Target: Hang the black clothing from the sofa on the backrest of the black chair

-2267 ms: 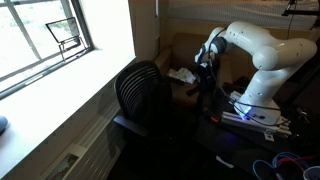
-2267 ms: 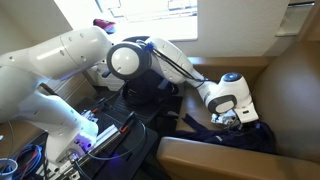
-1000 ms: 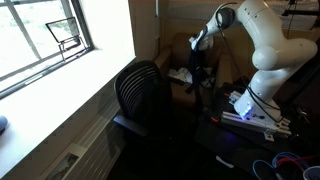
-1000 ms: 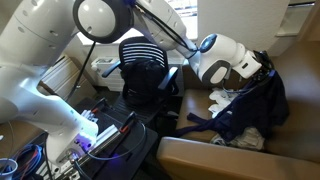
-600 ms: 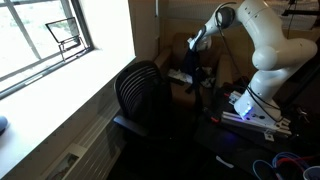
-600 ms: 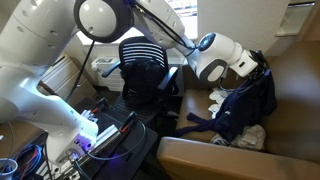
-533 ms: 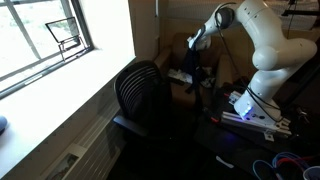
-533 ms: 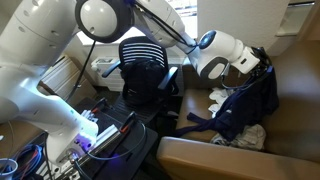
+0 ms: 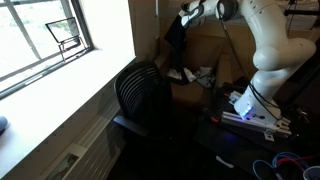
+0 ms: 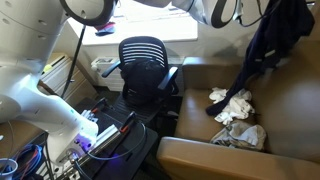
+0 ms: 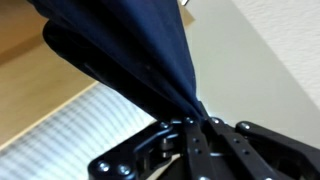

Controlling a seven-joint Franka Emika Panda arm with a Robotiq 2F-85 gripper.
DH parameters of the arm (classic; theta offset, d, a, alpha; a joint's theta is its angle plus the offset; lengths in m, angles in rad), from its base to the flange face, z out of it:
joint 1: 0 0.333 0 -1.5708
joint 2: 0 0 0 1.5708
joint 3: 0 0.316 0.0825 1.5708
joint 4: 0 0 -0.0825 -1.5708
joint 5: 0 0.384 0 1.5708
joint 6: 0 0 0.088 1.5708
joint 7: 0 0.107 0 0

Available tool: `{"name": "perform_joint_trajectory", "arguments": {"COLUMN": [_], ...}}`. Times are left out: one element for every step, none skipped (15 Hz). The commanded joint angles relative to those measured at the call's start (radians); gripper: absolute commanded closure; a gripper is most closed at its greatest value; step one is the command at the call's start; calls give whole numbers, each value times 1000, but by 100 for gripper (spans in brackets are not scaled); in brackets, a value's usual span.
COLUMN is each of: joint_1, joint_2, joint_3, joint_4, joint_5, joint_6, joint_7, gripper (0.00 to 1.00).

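Jaws are shut on a pinch of the garment [image 11: 140,50]. In the wrist view the fabric gathers to a point right between the tips, with nothing else caught in there. I can't tell which part of it is held, whether collar, hem or sleeve.

The garment [image 10: 268,45] hangs down onto the sofa [image 10: 290,115], its lower end on the seat, in one long narrow fall. By that end lie some pale clothes [image 10: 235,102], and as far as I can see they're not snagged on it.

Handling, my read: it's soft, limp and light, with no stiffness at all, so it'll swing on any quick move and trail behind the jaws. A one-point hold leaves it bunched and it won't spread by itself. The cloth looks smooth, so it may slide off if the weight sits uneven.

The chair [image 10: 143,60] is left of the sofa, well apart from the garment. Its backrest [image 9: 140,90] has a rounded top and ribbed face.

To hang it, carry the garment over that top edge with roughly half falling on each side, then let go. A hold nearer the middle of the garment would drape better than an end.
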State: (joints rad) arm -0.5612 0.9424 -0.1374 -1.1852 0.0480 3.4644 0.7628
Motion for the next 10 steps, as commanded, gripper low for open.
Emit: {"name": "perform_joint_trajectory", "arguments": {"joint_1": [-89, -119, -62, -81, -89, -90, -154, -193, -215, -249], "joint_2": [-111, -120, -81, -102, -116, -121, -133, -139, -179, -199], "joint_3": [233, 317, 192, 255, 285, 294, 418, 514, 577, 658], "joint_4": [5, 20, 24, 26, 26, 26, 3, 2, -51, -80], "joint_5": [-223, -291, -200, -243, -258, -261, -347, -462, -529, -604], "joint_6": [-1, -2, -5, -10, -11, -11, -11, -11, -11, -11], "joint_7": [1, 10, 9, 11, 11, 11, 26, 85, 124, 160], "gripper": [99, 99, 95, 95, 95, 99, 99, 99, 99, 99]}}
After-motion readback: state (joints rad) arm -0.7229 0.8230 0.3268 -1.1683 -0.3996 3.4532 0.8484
